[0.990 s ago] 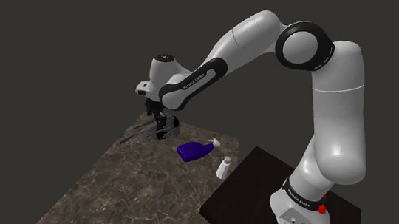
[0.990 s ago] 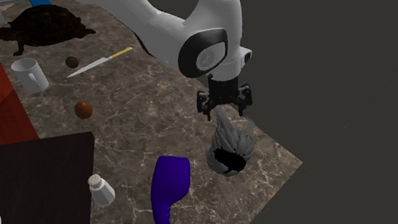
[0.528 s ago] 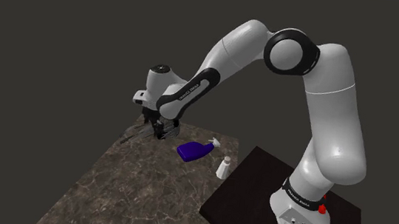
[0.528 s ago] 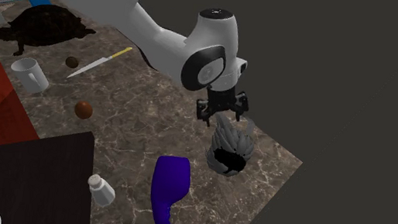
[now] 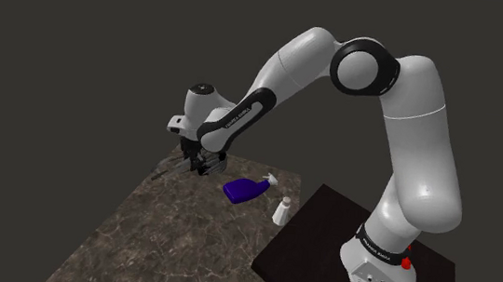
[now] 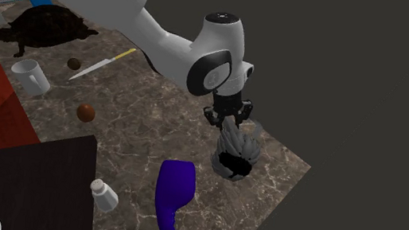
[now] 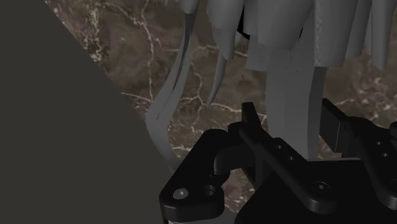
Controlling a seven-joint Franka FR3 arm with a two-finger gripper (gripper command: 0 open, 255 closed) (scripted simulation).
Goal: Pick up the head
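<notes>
Near the outer corner of the brown marbled countertop point(image 6: 142, 122), just beside its edge, sits the grey head with swept, spiky hair point(image 6: 235, 150) and a dark hollow at its lower side. The all-black two-finger gripper point(image 6: 227, 121) hangs straight down onto the crown of the hair. In the wrist view the gripper point(image 7: 289, 111) straddles one flat grey lock of the head point(image 7: 273, 38); whether it has clamped that lock or merely brackets it, I cannot tell.

The head looks rigid and hollow, probably light, and its smooth, tapering locks are likely slippery. A single thin lock is a poor handle, since the head could swing or slide out when lifted. A hold lower down, where the locks merge into thicker hair, seems safer.

From the shoulder view the head point(image 5: 175, 164) is little more than faint grey streaks behind the gripper point(image 5: 203, 164), low against the dim surface. Its face and base are hidden, so how it rests on the countertop is unclear.
</notes>
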